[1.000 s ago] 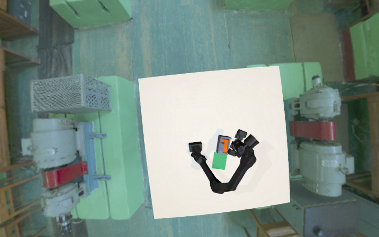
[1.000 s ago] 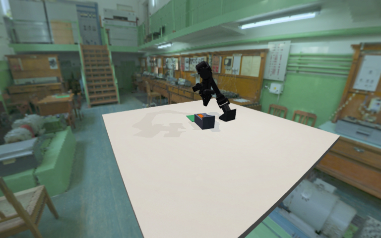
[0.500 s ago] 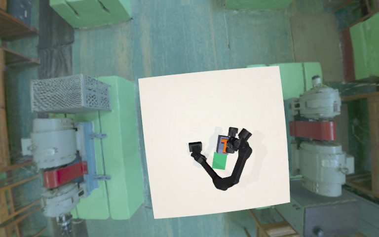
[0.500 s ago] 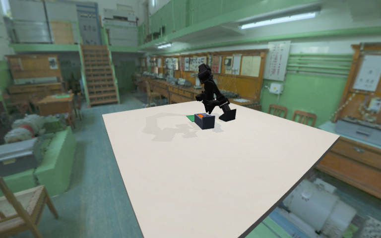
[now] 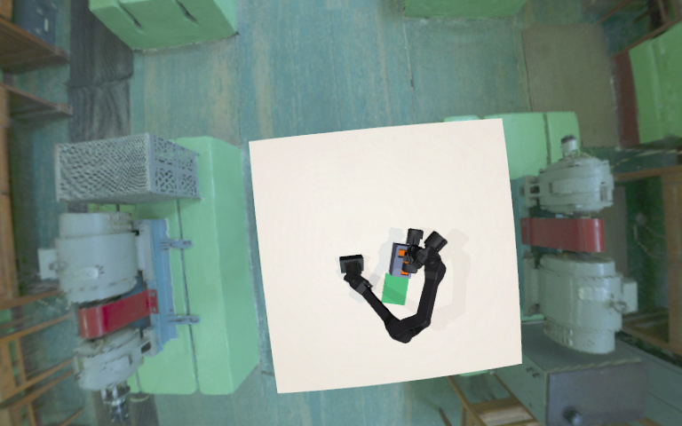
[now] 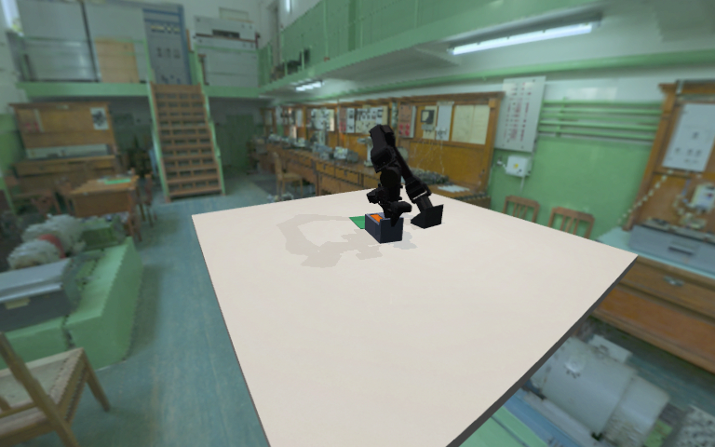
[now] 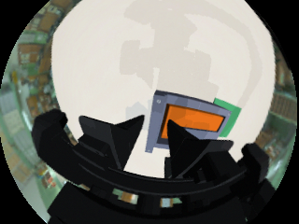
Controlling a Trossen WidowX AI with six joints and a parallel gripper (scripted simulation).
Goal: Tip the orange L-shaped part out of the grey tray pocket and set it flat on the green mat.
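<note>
The orange L-shaped part [image 5: 402,252] [image 6: 375,216] [image 7: 196,118] lies in its pocket in the grey tray [image 5: 395,261] [image 6: 384,232] [image 7: 155,111] and looks flush. The green mat [image 5: 394,288] [image 6: 357,222] [image 7: 234,113] lies against one end of the tray. My gripper [image 5: 412,256] [image 6: 393,217] [image 7: 156,119] is partly open and empty, low over the tray. In the wrist view one fingertip overlaps the part's L-shaped end and the other is outside the tray wall. I cannot tell whether the fingertip touches the part. The gripper hides some of the part in the top view.
The pale square table [image 5: 321,201] [image 6: 422,294] carries the tray, the mat and the arm's base [image 5: 351,264] [image 6: 427,216]. The arm bends around the mat's side of the tray. Machines and benches stand beyond the table edges.
</note>
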